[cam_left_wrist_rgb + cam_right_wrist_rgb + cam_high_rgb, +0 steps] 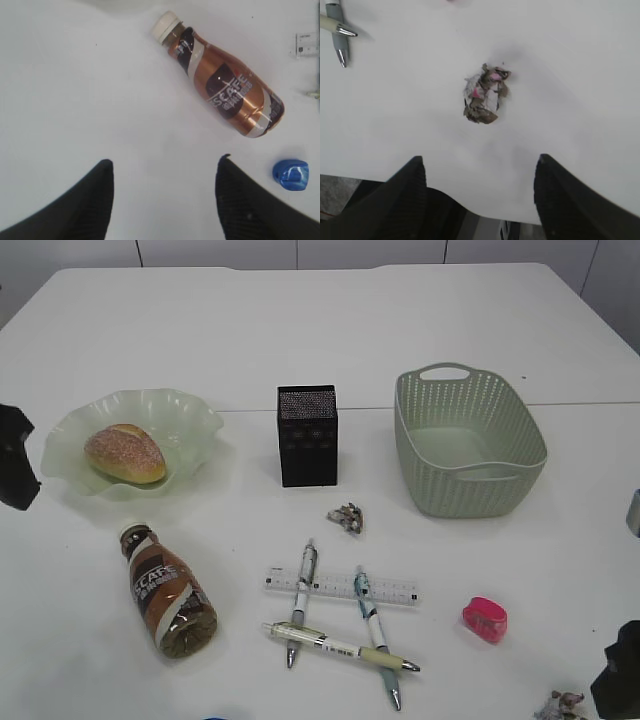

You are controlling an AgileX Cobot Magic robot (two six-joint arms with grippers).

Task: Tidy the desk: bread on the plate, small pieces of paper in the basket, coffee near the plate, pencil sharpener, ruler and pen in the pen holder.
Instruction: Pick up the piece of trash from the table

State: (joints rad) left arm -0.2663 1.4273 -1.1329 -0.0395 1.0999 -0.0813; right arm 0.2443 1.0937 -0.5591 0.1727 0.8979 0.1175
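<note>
- I saw a white counter (320,330) with all the things spread out on it.
- A brown sugared bread roll (125,452) already lay in the wavy pale green glass plate (195,415) at the left.
- A brown plastic coffee bottle with a white cap (165,590) lay on its side just in front of the plate, cap toward it.
- A black mesh pen holder (307,435) stood upright in the middle, and I could not see inside it.
- A pale green plastic basket with handles (468,440) stood to its right, and no paper showed in it.
- One small crumpled paper scrap (346,518) lay between the pen holder and the pens.
- A clear ruler (335,586) lay flat near the front, with two pens (364,608) lying across it and a third across those two.
- A pink pencil sharpener (484,619) lay right of the ruler, apart from it.
- My left gripper (162,200) hung open and empty over bare counter near the bottle, touching nothing.
- A small blue cap-like thing (290,174) lay just beside its right finger.
- My right gripper (480,200) hung open at the counter's front edge.
- A second crumpled paper scrap (485,94) lay ahead of it, not touched.
- Two silver pen tips (341,42) showed at the top left of the right wrist view.
</note>
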